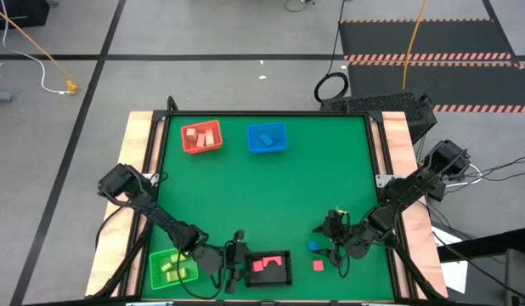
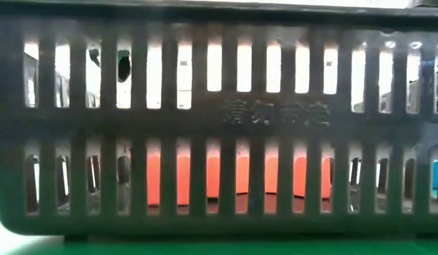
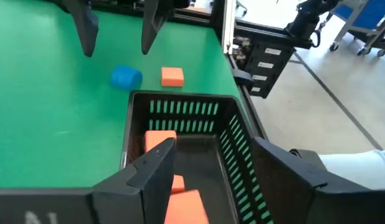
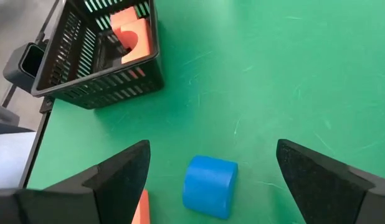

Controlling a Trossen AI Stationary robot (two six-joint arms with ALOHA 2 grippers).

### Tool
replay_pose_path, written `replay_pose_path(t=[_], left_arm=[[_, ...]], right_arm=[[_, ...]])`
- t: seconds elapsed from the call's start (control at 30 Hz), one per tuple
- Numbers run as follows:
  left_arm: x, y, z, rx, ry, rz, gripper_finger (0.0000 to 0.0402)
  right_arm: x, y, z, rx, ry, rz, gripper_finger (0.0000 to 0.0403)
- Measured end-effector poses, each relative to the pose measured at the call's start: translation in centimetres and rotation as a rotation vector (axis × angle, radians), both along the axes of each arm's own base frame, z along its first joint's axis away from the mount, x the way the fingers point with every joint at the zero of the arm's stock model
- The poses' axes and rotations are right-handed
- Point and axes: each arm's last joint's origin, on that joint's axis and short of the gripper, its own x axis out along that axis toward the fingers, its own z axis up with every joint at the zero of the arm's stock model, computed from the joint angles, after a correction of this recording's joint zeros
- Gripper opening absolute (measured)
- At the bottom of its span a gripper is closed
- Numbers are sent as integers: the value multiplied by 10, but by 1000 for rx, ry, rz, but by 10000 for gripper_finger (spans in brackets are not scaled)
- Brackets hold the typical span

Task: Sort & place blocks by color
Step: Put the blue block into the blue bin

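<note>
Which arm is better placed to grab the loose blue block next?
Right. The right gripper hangs open right over the blue block, fingers either side. The left gripper is over the black basket.

four baskets are set on the table (image 1: 271, 191): two side by side toward the far edge, each with blocks inside, and two along the near edge. the near-left basket (image 1: 157, 270) holds blocks, and so does the near-middle basket (image 1: 287, 270). the left gripper (image 1: 234, 259) is placed between these two. two loose blocks (image 1: 316, 256) lie right of the near-middle basket, under the right gripper (image 1: 333, 240).
</note>
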Motion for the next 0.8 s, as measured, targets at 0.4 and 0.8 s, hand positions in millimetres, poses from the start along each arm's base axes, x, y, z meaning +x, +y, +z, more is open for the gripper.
replay_pose_path(t=[0.4,0.8], left_arm=[[4,-3,18,10,-186,-36,142],[4,-3,19,79,-216,-56,145]], right_arm=[[1,8,-20,13,45,-18,339],[-1,11,-41,-338,14,72,338]])
